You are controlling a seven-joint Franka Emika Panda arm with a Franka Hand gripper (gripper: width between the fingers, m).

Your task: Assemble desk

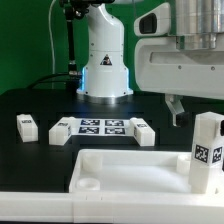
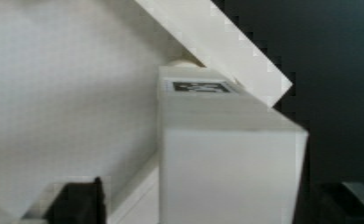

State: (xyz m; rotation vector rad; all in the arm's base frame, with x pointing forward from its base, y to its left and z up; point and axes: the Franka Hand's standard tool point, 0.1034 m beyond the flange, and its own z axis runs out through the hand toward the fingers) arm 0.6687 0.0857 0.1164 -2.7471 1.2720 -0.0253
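Observation:
The white rimmed tabletop (image 1: pixel 130 170) lies in the foreground, with a round socket showing at its corner on the exterior view's left. One white leg (image 1: pixel 207 150) with a tag stands upright at the tabletop's corner on the exterior view's right. My gripper (image 1: pixel 200 115) hangs over the top of this leg. In the wrist view the leg (image 2: pixel 232 150) runs between my dark fingertips (image 2: pixel 81 200), with the tabletop's rim behind it. My gripper (image 2: pixel 214 205) is open, with a gap between one finger and the leg. Three more legs (image 1: pixel 27 126), (image 1: pixel 60 131), (image 1: pixel 143 131) lie on the black table.
The marker board (image 1: pixel 100 126) lies flat between the loose legs, in front of the robot's white base (image 1: pixel 105 60). A green backdrop stands at the back of the exterior view.

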